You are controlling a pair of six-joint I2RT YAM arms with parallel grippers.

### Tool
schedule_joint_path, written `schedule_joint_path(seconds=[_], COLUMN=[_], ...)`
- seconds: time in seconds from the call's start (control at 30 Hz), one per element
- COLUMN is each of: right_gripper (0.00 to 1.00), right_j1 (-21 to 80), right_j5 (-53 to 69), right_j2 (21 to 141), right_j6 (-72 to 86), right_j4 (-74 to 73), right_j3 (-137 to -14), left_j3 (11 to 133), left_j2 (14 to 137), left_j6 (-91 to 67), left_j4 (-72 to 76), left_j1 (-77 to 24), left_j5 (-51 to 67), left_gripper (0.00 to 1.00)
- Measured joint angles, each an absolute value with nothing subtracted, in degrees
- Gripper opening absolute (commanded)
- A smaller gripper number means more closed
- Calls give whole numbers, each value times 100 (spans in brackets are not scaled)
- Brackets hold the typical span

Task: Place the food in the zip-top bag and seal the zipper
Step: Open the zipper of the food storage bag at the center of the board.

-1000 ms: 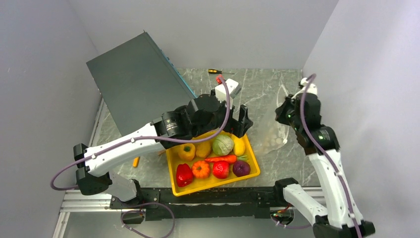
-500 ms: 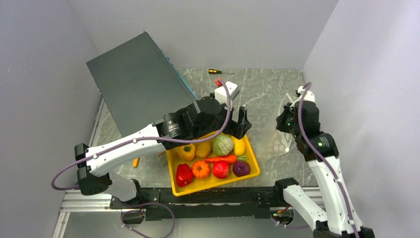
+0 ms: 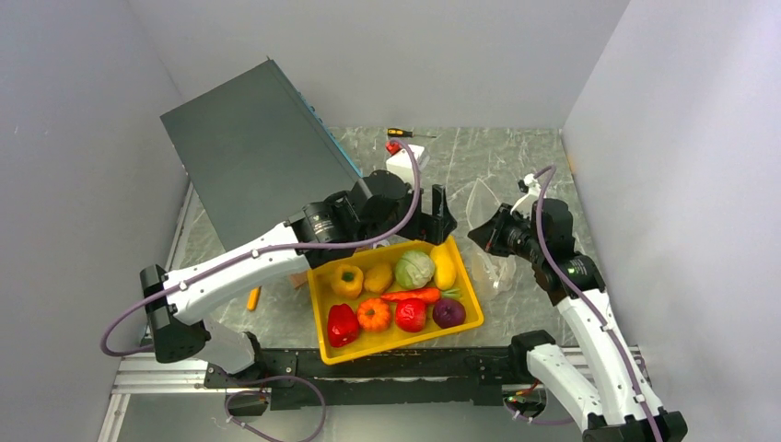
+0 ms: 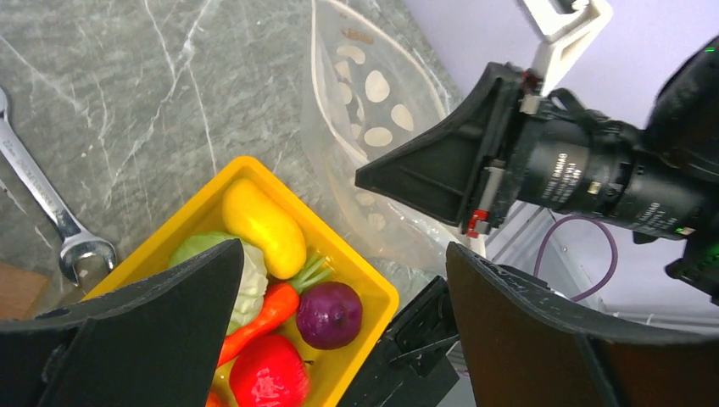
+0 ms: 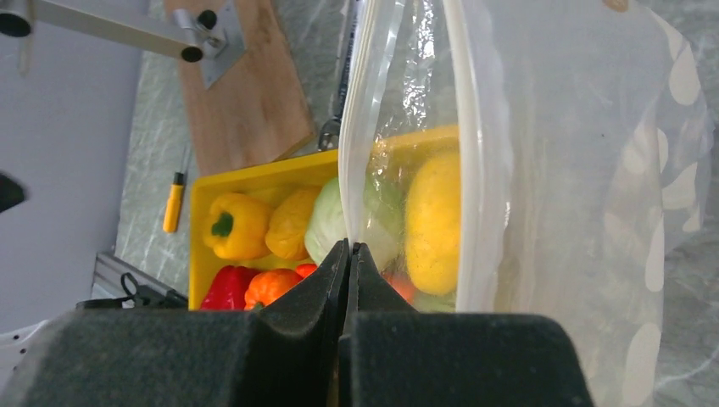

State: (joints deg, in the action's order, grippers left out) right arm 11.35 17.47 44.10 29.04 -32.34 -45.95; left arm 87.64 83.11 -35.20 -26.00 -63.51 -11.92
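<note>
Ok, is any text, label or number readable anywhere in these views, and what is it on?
White lettering on the right arm's black wrist housing: too blurred to read.
Pale ring label on the left arm's black joint: too small to read.
The zip-top bag: white dots only, no text.
No other print is visible.

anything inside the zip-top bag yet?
No food shows inside the zip-top bag, only its white dots. The food sits in the yellow tray. Part of the bag is hidden behind the right fingers.
</note>
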Motion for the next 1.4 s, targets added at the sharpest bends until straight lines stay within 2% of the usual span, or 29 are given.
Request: schedule_joint_path(seconds=[0.23, 0.53, 1.0, 1.13, 1.23, 1.27, 1.3, 1.33, 1.4], right_gripper=[0, 0, 0, 0, 0, 3, 13, 27, 52], right_j1=[1135, 1135, 1135, 1135, 1135, 1135, 1135, 1135, 1135], right_j5=[2115, 2307, 2298, 2296, 2283, 2276, 2252, 2226, 2071], right_j2=[4049, 3697, 3616, 3562, 3553, 3566, 3597, 3621, 3760], right_j6=[3065, 3240, 3173, 3164, 3153, 3146, 3127, 3114, 3079], right_j4=[-2862, -2635, -2637, -2650, -2700, -2731, -2799, -2891, -3245], right_j3=[-4300, -4042, -4042, -4042, -4042, -4045, -4060, -4101, -4348], left_j3=[8812, 9588, 10042, 10042, 10044, 10051, 10068, 10092, 10132], left_j2=[8646, 9782, 10366, 10497, 10575, 10593, 10617, 10637, 10667], left_j6=[-3806, -4007, -4150, -4206, -4268, -4283, -4265, -4259, -4224], left_j4=[-2644, -2877, -2834, -2821, -2724, -2711, -2707, -2709, -2705], left_j1=[-6062, -5944, -5944, -5944, -5944, -5944, -5944, -5944, -5944], left_j5=[-840, -816, -829, -779, -679, -642, -604, -582, -556], left_gripper=[71, 68, 61, 42, 19, 10, 3, 0, 0])
